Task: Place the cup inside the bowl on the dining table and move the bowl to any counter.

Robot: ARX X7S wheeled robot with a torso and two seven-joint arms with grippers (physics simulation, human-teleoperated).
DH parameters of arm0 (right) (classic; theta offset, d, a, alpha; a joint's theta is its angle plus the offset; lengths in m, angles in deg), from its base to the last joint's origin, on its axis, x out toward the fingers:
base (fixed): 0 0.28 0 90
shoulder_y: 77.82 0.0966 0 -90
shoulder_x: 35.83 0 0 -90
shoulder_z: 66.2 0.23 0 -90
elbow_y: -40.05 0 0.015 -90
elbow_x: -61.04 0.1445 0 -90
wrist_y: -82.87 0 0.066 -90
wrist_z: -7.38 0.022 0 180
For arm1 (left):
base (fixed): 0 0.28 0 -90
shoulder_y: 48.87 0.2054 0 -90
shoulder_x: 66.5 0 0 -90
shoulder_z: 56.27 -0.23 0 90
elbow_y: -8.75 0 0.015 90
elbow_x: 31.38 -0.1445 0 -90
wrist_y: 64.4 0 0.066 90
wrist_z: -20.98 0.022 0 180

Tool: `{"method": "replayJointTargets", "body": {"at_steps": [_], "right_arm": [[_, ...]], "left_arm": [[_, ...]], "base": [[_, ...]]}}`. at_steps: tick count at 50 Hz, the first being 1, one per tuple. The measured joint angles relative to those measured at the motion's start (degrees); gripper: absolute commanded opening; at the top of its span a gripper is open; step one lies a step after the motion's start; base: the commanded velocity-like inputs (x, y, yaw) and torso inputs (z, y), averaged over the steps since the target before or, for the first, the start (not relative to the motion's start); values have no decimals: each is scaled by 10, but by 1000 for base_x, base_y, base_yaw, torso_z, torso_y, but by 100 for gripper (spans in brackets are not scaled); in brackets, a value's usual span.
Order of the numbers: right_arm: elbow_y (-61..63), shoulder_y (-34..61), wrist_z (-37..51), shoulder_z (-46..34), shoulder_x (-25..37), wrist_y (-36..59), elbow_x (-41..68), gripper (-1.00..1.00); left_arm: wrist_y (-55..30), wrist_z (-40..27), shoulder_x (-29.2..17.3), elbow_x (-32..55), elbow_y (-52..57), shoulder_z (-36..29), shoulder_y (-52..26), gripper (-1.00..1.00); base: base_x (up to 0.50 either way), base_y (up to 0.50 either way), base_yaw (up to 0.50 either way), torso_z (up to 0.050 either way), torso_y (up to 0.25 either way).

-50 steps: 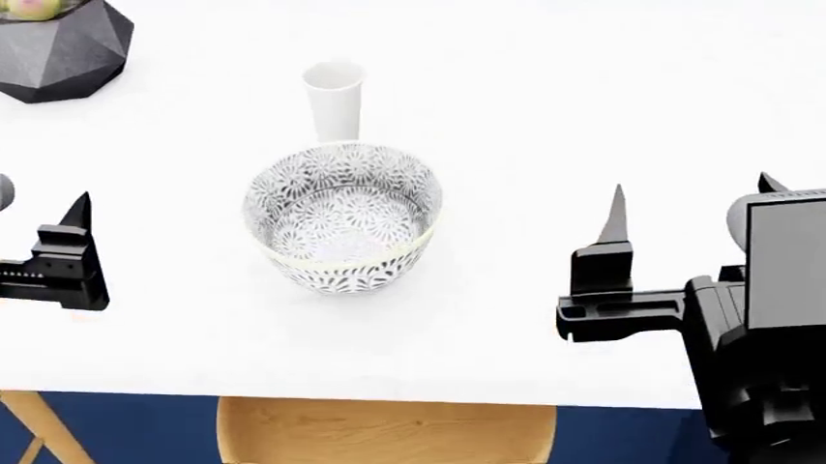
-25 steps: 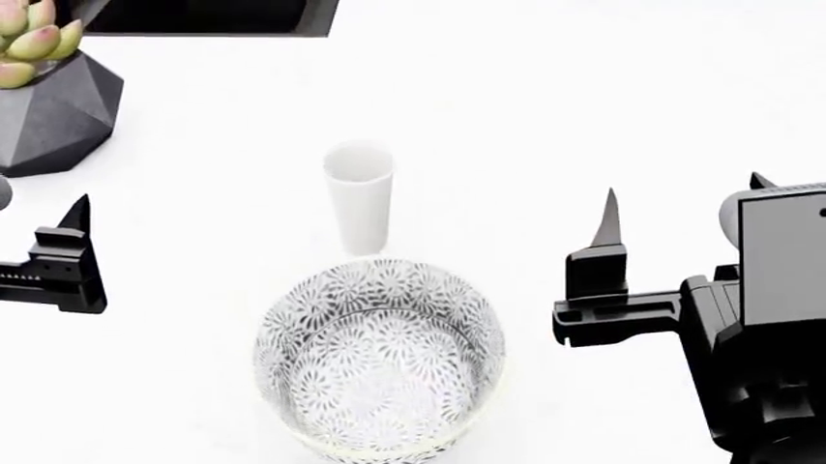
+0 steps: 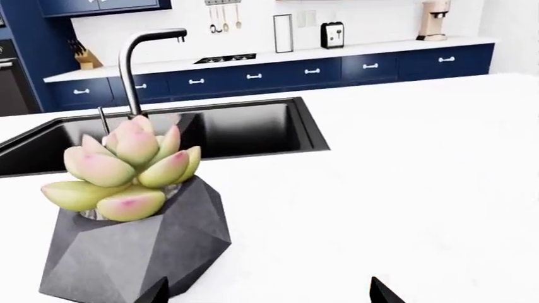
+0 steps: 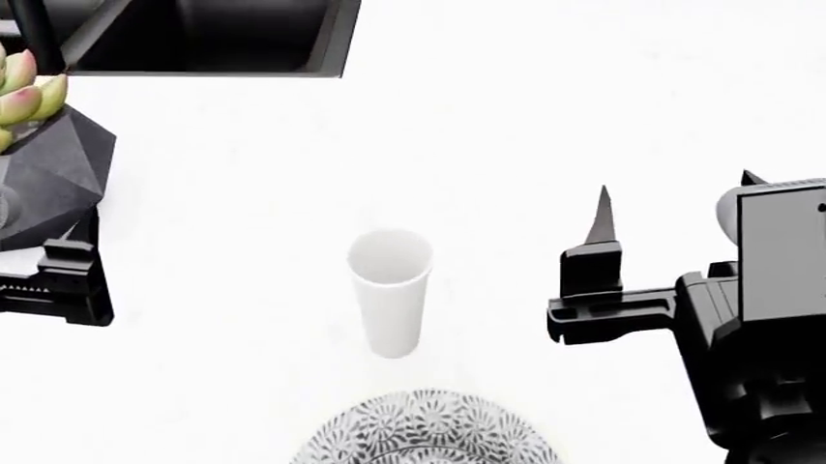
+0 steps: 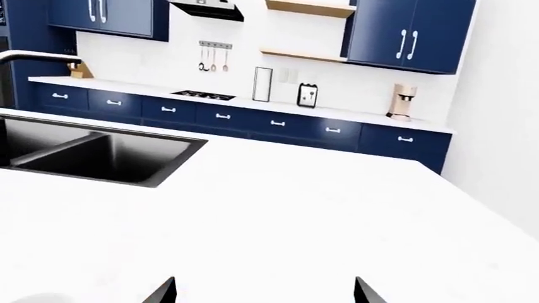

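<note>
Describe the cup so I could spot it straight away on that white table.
Start at the black sink set into the white table, then come toward the robot. Midway between the two tools stands the cup, upright, just beyond the patterned bowl. It is plain white, tall, tapered and handleless, unlike the floral bowl or the dark faceted planter.

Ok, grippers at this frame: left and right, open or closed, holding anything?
Left gripper: open, holding nothing.
Right gripper: open, holding nothing; the cup stands untouched on the dining table.
</note>
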State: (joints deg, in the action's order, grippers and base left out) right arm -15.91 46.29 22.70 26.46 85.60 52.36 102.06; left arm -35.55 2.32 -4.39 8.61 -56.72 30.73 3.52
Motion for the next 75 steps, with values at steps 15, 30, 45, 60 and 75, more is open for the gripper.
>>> {"method": "replayJointTargets", "body": {"at_steps": [15, 30, 45, 60, 75], "right_arm": [[-39, 66, -55, -7, -16, 67, 102, 100], [-97, 109, -115, -53, -21, 111, 155, 100], [-174, 144, -176, -149, -27, 80, 102, 100], [-289, 188, -236, -241, -55, 23, 31, 100], [-372, 217, -273, -293, -81, -15, -9, 100]], "left_arm": [[4, -2, 1, 3, 3, 0, 9, 100], [5, -7, 1, 5, 4, -1, 12, 100], [11, -8, 0, 5, 3, -2, 21, 100], [18, -6, -5, 8, 2, 3, 33, 100], [24, -3, -12, 12, 1, 10, 42, 100]], "base": [[0, 0, 0, 0, 1], [0, 0, 0, 0, 0], [0, 0, 0, 0, 0], [0, 0, 0, 0, 0], [0, 0, 0, 0, 0]]}}
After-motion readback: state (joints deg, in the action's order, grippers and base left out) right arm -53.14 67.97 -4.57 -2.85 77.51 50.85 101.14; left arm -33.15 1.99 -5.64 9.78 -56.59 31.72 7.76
